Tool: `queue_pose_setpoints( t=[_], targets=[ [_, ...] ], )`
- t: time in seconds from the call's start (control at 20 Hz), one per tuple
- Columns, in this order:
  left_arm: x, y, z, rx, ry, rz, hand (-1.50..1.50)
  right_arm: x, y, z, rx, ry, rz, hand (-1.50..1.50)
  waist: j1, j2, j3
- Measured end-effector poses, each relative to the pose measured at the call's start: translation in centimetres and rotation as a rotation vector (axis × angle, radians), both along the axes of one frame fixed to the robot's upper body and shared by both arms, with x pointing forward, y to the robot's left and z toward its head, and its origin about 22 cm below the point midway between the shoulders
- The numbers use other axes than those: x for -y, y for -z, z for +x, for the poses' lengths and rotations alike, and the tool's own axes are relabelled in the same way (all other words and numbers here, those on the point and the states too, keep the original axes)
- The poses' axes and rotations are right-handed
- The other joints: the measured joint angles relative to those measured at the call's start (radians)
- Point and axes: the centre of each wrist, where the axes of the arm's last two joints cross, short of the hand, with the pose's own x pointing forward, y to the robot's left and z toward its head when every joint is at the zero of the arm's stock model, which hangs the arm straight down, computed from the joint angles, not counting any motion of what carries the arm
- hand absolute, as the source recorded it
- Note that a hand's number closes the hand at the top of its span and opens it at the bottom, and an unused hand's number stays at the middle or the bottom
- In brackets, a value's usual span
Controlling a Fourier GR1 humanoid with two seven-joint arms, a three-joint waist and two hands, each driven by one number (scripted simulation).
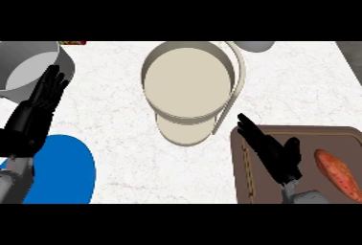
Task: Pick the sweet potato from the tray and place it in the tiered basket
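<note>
The sweet potato point(338, 174) lies at the right side of the brown tray point(297, 136), untouched. It looks stiff, fairly dense and tapered, so a grasp across its thick middle seems best. The right hand point(272, 155) hovers beside it over the tray, fingers straight and spread. The tiered basket point(189, 86) stands further up the desk point(120, 119). The left hand point(35, 115) rests open at the left edge.

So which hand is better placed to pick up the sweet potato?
Right. The right hand hovers open over the tray, beside the sweet potato; the left hand rests open at the far left.
</note>
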Motion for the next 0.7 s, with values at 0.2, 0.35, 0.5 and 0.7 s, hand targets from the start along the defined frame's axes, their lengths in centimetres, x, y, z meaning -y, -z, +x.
queue_pose_setpoints(
  t=[0.2, 0.35, 0.5, 0.7],
  targets=[
    [1.4, 2.7, -0.2, -0.052, 0.038, -0.022, 0.0, 1.9, -1.8, 1.4, 0.051, -0.017, -0.005, -1.5, -0.005, -0.01, 0.017],
    [3.1, 5.3, -0.7, -0.112, 0.083, -0.046, 0.0, 4.2, -4.2, 2.5, 0.145, -0.029, -0.092, -1.5, -0.015, -0.013, 0.021],
    [4.5, 7.2, -0.9, -0.166, 0.129, -0.07, 0.0, 5.8, -3.9, 2.1, 0.151, -0.001, -0.061, -1.5, -0.015, -0.014, 0.024],
    [5.9, 9.2, -1.4, -0.202, 0.154, -0.083, 0.0, 7.8, -4.4, 1.5, 0.261, 0.005, 0.005, -1.5, -0.013, -0.015, 0.026]
  ],
)
